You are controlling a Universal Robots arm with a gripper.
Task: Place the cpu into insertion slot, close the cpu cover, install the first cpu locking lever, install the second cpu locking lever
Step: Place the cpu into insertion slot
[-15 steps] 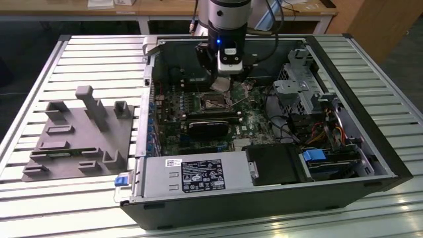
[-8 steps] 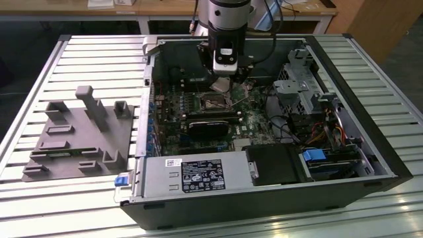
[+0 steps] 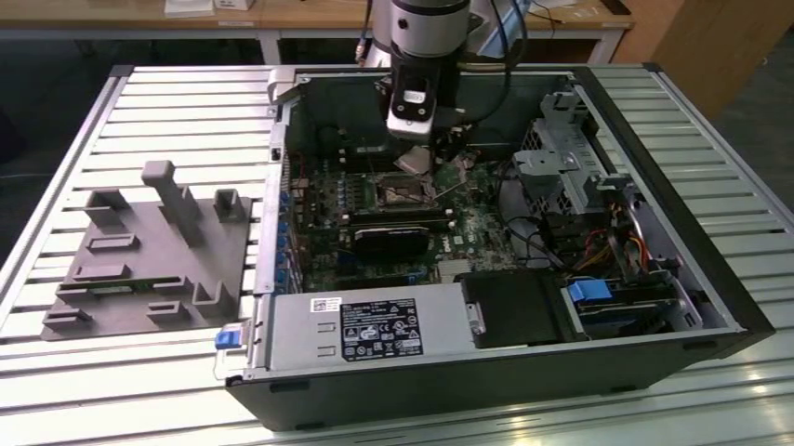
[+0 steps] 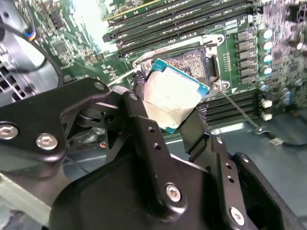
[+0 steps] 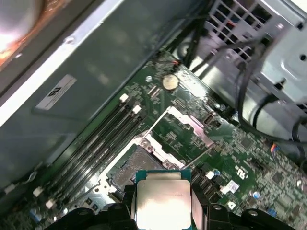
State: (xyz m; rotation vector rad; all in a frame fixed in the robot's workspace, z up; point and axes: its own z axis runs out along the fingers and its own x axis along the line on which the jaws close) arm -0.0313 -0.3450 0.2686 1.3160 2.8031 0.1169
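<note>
Holds the cpu (image 4: 172, 98) pinched at opposite edges in the claw (image 4: 168, 110), tilted, pale face showing. Hangs it just short of the slot (image 4: 192, 62), dark and bare right ahead of the fingertips. Not seated yet, by the look of it. Beyond the slot from the claw, finds the cover (image 5: 194, 125) swung open. Shows a lever (image 4: 240, 111) unhooked alongside. Looks like step one in hand; seating, cover and both levers left to do.

1. Pale silver-grey square cpu (image 4: 172, 93): one corner hidden behind black metal gripper fingers (image 4: 192, 132) in the second wrist view; one side cut off by the picture's edge in the first wrist view.
2. Dark-centred, metal-rimmed insertion slot (image 4: 194, 60): partly covered by the cpu in both wrist views.
3. White-and-grey robot arm (image 3: 429, 28): upper part cut off by the exterior view's edge.
</note>
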